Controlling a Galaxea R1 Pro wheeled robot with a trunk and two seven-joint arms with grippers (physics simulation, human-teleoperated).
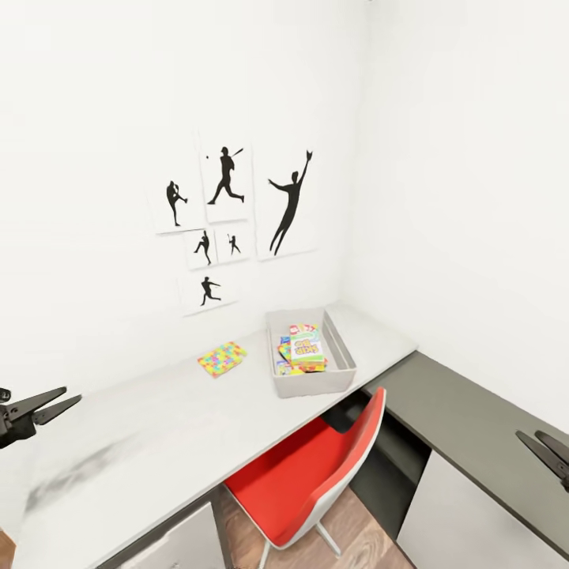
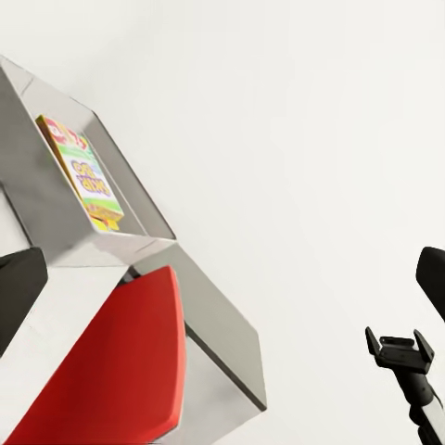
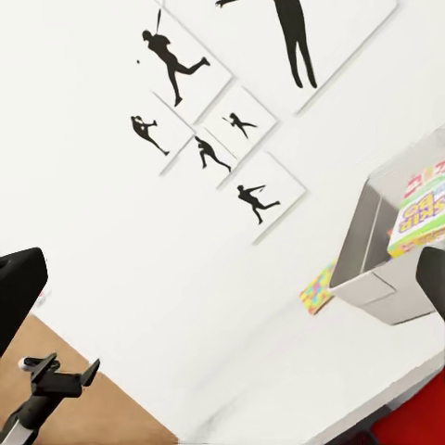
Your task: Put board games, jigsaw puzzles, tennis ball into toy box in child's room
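Grippers frame the head view at its lower corners: the left gripper (image 1: 49, 405) at the left edge over the table (image 1: 158, 442), its 2 dark fingers spread wide open and holding nothing; the right gripper (image 1: 545, 452) at the right edge above the lower dark side cabinet (image 1: 466, 419), where its fingers overlap so that the width of its opening cannot be told. Both arms are held low and well apart from the toys. Between them a red chair (image 1: 316, 466) is tucked under the table edge. Farther on, 1 jigsaw puzzle (image 1: 222, 359) lies flat on the table top, near the toy box (image 1: 312, 385) but not touching it. Judged from its look, this small thin square is light and stiff and sits flush with the surface, so a pinch across 1 edge is likely the workable hold. The toy box stands toward the table's far right end and already holds colourful game boxes, a green-edged one (image 1: 307, 346) uppermost. Baseball silhouette prints (image 1: 225, 221) hang on the wall behind.
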